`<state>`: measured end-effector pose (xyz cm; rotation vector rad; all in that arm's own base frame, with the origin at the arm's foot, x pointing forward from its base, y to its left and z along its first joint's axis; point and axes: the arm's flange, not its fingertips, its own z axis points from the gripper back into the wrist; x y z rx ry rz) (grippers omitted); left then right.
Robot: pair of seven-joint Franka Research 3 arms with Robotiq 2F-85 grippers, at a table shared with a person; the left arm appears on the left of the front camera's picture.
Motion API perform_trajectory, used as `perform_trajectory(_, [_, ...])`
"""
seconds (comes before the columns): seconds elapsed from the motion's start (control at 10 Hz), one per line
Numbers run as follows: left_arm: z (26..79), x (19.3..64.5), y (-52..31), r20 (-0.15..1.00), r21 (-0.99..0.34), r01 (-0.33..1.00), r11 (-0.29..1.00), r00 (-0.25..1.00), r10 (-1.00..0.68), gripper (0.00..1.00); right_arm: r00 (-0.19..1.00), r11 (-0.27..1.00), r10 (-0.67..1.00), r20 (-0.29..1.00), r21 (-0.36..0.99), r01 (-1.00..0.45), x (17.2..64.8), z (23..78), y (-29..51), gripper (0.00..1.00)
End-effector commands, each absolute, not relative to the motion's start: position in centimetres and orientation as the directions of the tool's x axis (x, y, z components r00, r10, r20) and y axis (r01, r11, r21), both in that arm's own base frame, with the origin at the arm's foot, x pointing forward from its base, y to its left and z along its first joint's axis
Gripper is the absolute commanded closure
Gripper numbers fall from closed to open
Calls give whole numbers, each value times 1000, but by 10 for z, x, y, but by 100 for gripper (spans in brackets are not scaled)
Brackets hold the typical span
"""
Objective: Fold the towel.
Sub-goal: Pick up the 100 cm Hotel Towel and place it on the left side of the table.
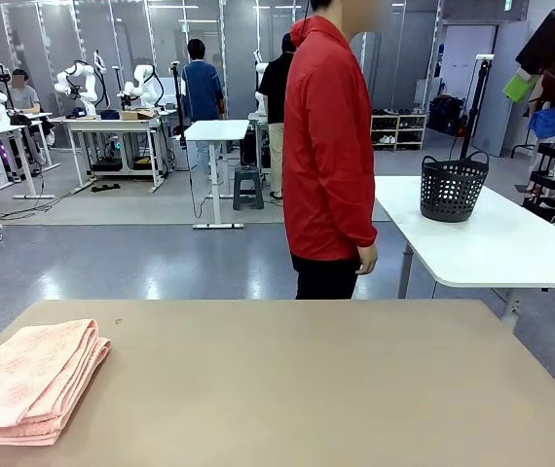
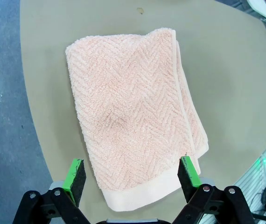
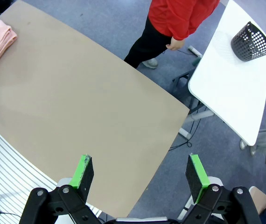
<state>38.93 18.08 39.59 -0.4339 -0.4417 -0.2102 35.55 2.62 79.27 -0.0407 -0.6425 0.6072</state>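
Folded salmon-pink herringbone terry towel (image 1: 29, 381) sits at seven o'clock on the tan tabletop (image 1: 287, 389); both claws released, so any further fold needs corners pinched evenly.

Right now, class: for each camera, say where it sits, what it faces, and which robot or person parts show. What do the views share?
Front: at the robot's table edge, facing the person; right pincer at top right.
Left wrist: above the towel, looking down; open left pincer.
Right wrist: high over the table; open right pincer, person's hand.
Shared: towel, table.
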Motion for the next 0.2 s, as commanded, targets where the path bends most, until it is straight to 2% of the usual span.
perform_trajectory(0.0, [397, 393, 185, 454, -353, 298, 887, 883, -117, 0, 631, 825, 546, 551, -222, -520, 356, 794, 25, 0])
perform_trajectory(0.1, [397, 393, 185, 454, -353, 298, 887, 883, -117, 0, 631, 825, 546, 551, -222, -520, 356, 794, 25, 0])
